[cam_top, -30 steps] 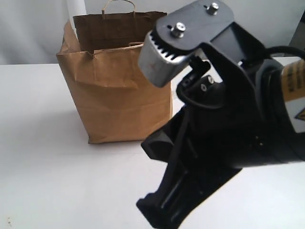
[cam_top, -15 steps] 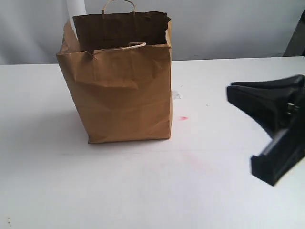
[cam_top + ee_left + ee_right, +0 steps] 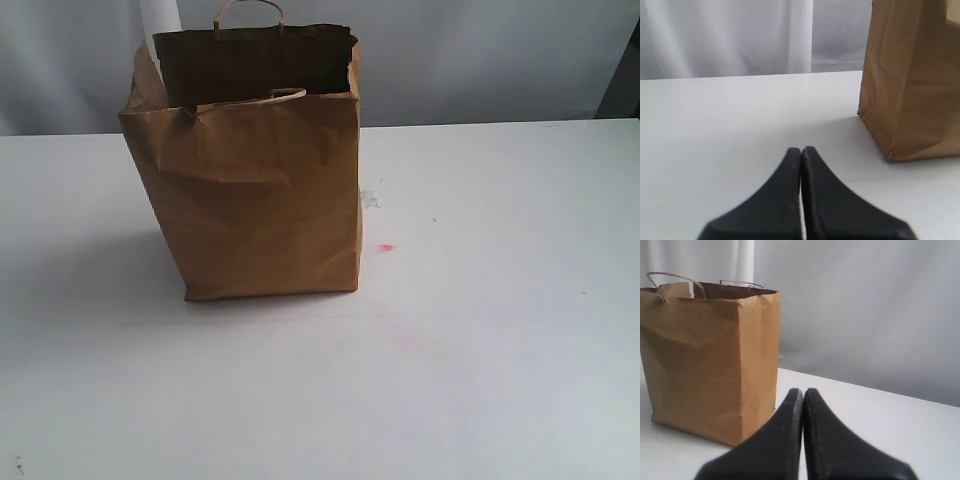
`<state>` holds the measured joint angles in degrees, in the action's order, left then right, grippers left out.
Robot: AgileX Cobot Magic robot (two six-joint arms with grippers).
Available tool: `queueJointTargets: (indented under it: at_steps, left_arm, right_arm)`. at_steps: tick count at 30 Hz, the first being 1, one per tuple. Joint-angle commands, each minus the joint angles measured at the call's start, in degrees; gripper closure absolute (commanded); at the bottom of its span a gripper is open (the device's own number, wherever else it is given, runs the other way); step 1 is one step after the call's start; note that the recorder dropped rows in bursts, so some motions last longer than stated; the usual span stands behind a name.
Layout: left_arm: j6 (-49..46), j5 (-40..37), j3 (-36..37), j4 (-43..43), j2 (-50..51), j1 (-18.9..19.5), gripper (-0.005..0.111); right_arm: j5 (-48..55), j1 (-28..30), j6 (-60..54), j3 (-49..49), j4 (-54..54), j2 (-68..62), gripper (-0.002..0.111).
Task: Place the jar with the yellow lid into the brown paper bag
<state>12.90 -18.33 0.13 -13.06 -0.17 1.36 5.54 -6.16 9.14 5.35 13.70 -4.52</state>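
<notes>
The brown paper bag (image 3: 255, 180) stands upright on the white table, left of the middle, its top open and its loop handles up. The left wrist view shows the bag (image 3: 912, 80) from one side, the right wrist view shows the bag (image 3: 710, 350) from the other. The yellow-lidded jar shows in no view. My left gripper (image 3: 801, 149) is shut with nothing between its black fingers, low over the table and apart from the bag. My right gripper (image 3: 803, 390) is shut and empty too, a short way from the bag's corner. Neither gripper appears in the exterior view.
The white table (image 3: 480, 350) carries a small red mark (image 3: 386, 247) and a faint pink smear right of the bag. A pale curtain and grey wall (image 3: 480, 50) run behind the table's far edge.
The right arm filled the exterior view's right side a second ago, drew back to the right edge, and is now out of that view. The bag has not moved.
</notes>
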Motion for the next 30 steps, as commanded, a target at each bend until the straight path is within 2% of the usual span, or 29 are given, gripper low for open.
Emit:
queueJointTargets:
  at_steps: [1,8,12,30]
  left_arm:
    - [0.2,0.6,-0.1,0.2,0.2,-0.2,0.106]
    - [0.2,0.6,-0.1,0.2,0.2,-0.2,0.106]
    - [0.2,0.6,-0.1,0.2,0.2,-0.2,0.106]
    - [0.2,0.6,-0.1,0.2,0.2,-0.2,0.106]
  right_arm:
    - [-1.0,2.3,0.3,-4.0,-1.6,4.5,0.108]
    - [-0.4,2.8,0.3,-5.4,-2.9,4.5,0.108]
    - [-0.3,2.8,0.3,-5.4,-8.4,4.5,0.108]
    - [-0.3,2.8,0.3,-5.4,-8.6,4.5,0.108]
